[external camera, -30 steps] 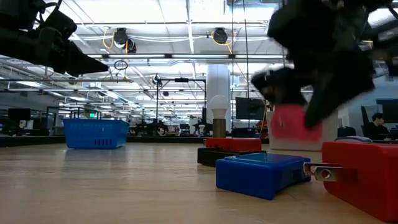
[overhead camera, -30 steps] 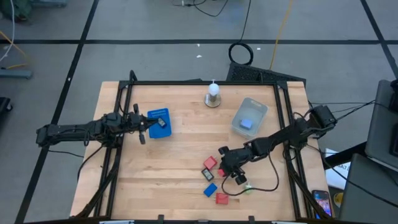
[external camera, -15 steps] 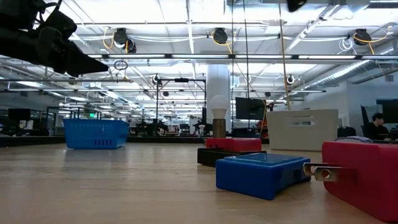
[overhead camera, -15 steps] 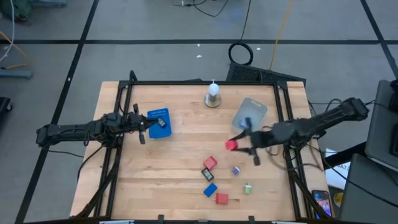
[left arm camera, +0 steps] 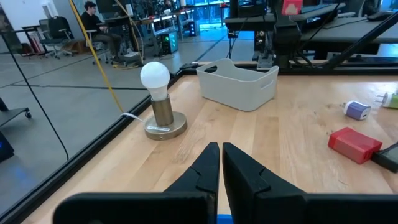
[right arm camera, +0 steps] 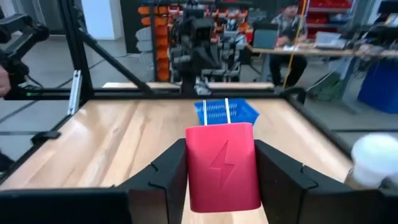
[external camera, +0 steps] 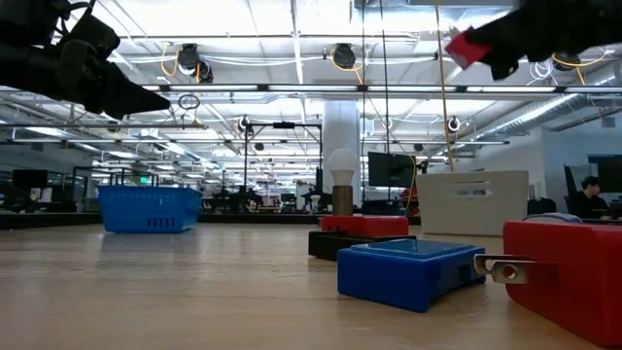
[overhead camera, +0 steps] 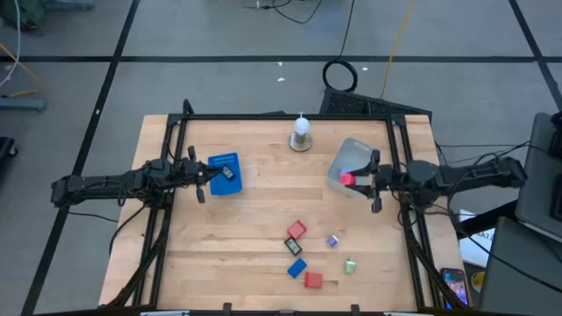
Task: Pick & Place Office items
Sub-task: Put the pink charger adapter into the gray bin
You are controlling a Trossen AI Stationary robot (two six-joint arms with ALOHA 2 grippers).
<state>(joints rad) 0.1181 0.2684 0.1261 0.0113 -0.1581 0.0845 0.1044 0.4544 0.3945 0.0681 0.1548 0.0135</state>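
My right gripper (overhead camera: 352, 178) is shut on a red plug-shaped block (right arm camera: 222, 168) with a lightning mark and two metal prongs. It hangs over the near-left part of the translucent grey tub (overhead camera: 360, 151). In the low view the block (external camera: 466, 45) shows high above the table. Several small pieces lie flat on the wood near the front: a red one (overhead camera: 296, 230), a blue one (overhead camera: 297, 267), another red one (overhead camera: 313, 280), a pale blue one (overhead camera: 332, 240) and a green one (overhead camera: 349, 265). My left gripper (left arm camera: 220, 163) is shut, raised above the flat blue box (overhead camera: 225, 163). My right gripper pinches the red block between its two fingers, one on each long side (right arm camera: 191, 171). The fingers run level from the table's right and point left. The block is lifted clear and upright in the hold, with its prongs (right arm camera: 216, 111) pointing away from the wrist.
A light bulb on a round base (overhead camera: 301, 133) stands at the far edge, left of the tub. A black frame rail (overhead camera: 399, 158) runs along the table's right side under my right arm. Bare wood lies between the blue box and the tub.
My right gripper, holding the red block, has risen from the cluster of pieces near the front. It has swung toward the far right and now hangs over the tub. The block went from table height to well above it. The other pieces stayed in place.
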